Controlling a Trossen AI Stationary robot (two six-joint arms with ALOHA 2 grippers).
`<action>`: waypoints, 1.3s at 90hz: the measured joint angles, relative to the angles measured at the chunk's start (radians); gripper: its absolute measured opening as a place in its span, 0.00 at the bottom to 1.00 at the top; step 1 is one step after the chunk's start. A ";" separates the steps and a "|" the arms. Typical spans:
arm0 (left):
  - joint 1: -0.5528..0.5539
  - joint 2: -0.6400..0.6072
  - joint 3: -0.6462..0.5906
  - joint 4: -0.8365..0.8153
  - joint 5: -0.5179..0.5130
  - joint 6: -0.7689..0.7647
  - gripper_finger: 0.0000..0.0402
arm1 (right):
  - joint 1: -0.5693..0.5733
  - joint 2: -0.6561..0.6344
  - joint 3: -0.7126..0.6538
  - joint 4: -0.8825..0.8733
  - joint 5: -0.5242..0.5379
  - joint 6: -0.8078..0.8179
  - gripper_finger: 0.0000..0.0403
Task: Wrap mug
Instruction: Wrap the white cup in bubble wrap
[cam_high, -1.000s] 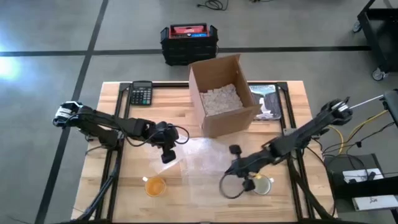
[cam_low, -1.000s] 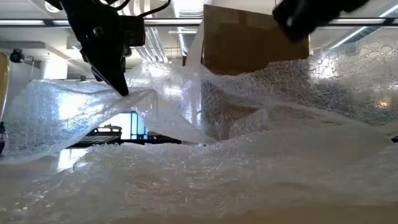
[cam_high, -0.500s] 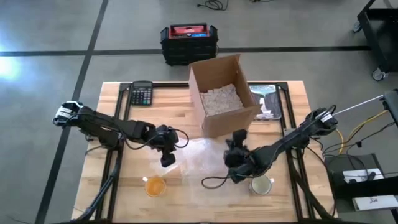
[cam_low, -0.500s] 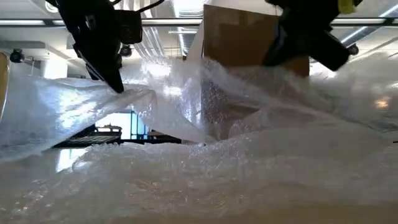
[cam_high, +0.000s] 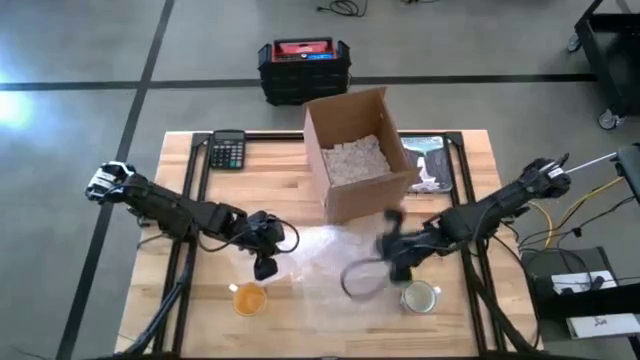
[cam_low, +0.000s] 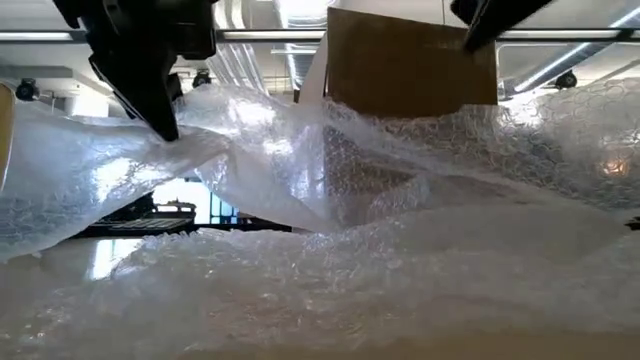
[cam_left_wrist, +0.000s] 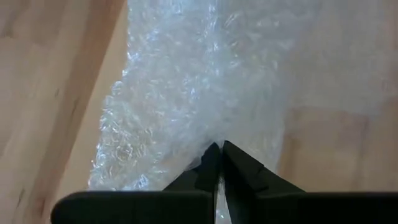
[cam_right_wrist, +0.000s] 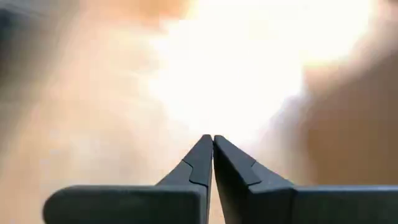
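A clear sheet of bubble wrap (cam_high: 328, 255) lies crumpled on the wooden table (cam_high: 250, 190), in front of the cardboard box. My left gripper (cam_high: 265, 270) is over the wrap's left side and shut on it. My right gripper (cam_high: 397, 262) hovers over the wrap's right part, blurred; in its wrist view the fingers (cam_right_wrist: 212, 138) are shut with nothing between them. A pale green mug (cam_high: 422, 297) stands upright on its base at the near right, just off the wrap. An orange cup (cam_high: 248, 298) stands near the front edge, below my left gripper. My left gripper pinches the bubble wrap's left edge (cam_left_wrist: 208, 140) between its two fingers, coming from above with the fingers pointing down. The wrap is bunched there; one layer or several, I cannot tell. That edge (cam_low: 185, 140) is lifted off the table, and the rest sags down onto it.
An open cardboard box (cam_high: 355, 150) filled with packing peanuts stands at the far middle. A calculator (cam_high: 227, 150) lies at the far left and a printed picture (cam_high: 432, 162) to the right of the box. A black toolbox (cam_high: 303, 65) sits on the floor beyond.
My left gripper has moved toward the table's near edge and a little left, drawing the wrap's lifted edge with it. My right gripper dipped toward the wrap's middle, then rose and swung back toward the right, staying shut.
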 joint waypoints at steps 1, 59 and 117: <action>0.000 0.000 0.000 0.002 -0.002 0.001 0.00 | 0.004 0.005 -0.011 0.034 -0.019 -0.007 0.00; -0.032 0.000 0.000 0.054 -0.010 -0.029 0.00 | -0.051 0.317 0.083 -0.333 0.979 -0.077 0.00; -0.124 -0.038 0.036 0.076 0.040 -0.007 0.00 | -0.146 -0.140 0.067 -0.612 0.405 0.181 0.00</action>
